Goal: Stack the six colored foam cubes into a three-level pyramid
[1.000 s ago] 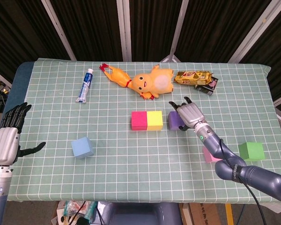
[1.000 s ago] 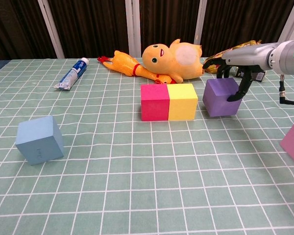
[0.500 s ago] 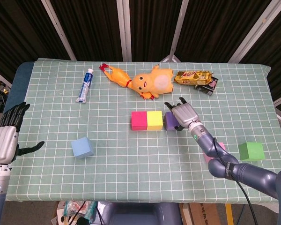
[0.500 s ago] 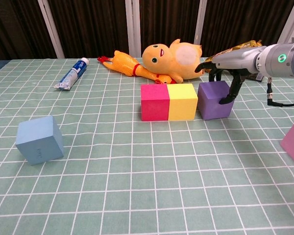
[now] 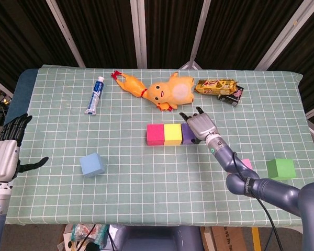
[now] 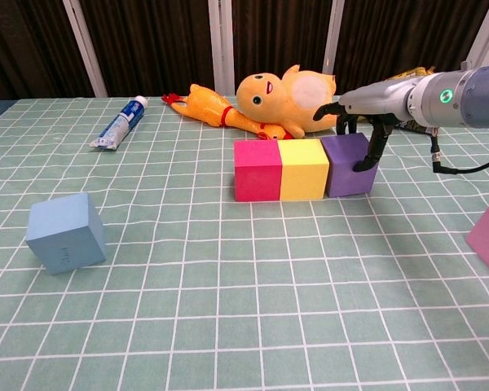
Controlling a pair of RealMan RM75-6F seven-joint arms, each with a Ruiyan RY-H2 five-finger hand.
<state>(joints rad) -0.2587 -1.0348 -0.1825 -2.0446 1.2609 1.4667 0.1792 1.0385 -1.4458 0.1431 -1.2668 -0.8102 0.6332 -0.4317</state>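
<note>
Purple cube [image 6: 345, 165] clamped in right robot hand [image 5: 199, 125], touching yellow cube [image 6: 302, 169].

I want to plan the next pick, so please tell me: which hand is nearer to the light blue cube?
The left. The left hand hangs open at the table's left edge, apart from the light blue cube. The right hand is far across the table, holding the purple cube.

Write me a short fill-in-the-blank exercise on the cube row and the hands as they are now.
1. The right hand holds the ____ cube.
2. The yellow cube sits between the purple cube and the ____ cube.
3. The left hand holds ____.
4. The blue cube stands ____ from the row.

Answers: purple; magenta; nothing; apart
</note>
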